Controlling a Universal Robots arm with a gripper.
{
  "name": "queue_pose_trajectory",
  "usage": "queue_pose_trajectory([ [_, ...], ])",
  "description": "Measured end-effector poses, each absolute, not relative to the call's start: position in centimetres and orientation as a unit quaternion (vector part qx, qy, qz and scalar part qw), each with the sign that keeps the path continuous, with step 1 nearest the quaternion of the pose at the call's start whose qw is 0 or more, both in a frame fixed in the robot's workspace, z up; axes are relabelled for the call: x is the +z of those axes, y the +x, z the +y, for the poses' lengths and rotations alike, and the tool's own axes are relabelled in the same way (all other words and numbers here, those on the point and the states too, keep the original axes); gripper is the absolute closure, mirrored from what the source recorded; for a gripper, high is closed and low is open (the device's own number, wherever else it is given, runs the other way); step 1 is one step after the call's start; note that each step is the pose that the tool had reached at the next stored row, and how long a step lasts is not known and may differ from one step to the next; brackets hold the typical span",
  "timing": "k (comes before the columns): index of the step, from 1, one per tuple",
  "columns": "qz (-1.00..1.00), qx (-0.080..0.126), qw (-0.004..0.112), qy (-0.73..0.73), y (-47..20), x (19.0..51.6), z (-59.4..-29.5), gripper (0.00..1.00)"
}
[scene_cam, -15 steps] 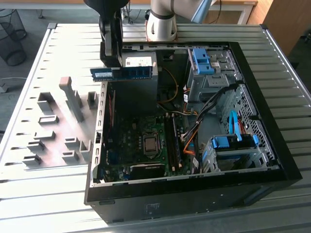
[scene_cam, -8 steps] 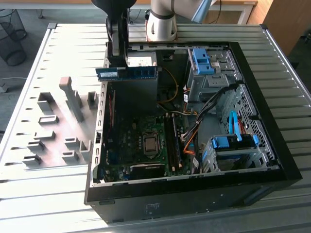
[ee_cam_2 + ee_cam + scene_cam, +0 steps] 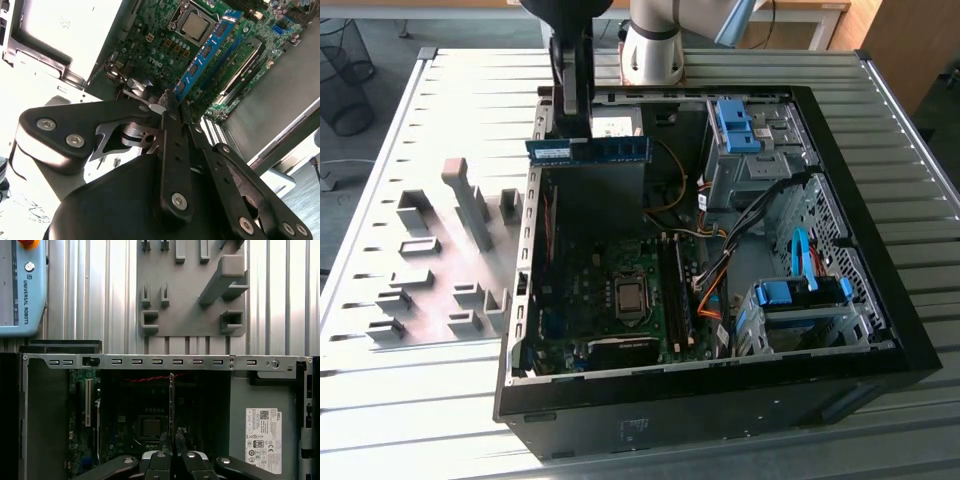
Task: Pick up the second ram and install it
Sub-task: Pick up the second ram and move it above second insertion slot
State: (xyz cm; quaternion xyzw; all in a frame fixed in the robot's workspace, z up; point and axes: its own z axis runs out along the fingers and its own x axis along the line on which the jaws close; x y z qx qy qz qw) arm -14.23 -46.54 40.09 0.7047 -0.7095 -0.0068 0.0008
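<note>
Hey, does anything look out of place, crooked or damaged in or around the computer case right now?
Nothing stands out. The gripper holds the second ram roughly level above the open case, the motherboard looks intact, and the grey holder blocks sit on their plate beside it.

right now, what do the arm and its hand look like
The arm is built of silver-grey cylindrical segments, with what looks like a pale blue cap at one joint. The hand is matte black, with flat, round-ended linkage bars pinned with silver screws around a bare metal core.
</note>
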Motion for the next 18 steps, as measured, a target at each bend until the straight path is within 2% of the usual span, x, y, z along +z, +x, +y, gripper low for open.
queue_pose_trajectory([
  [18,-0.709,-0.007,0.001,0.705,-11.9,40.1,-46.5,0.86],
])
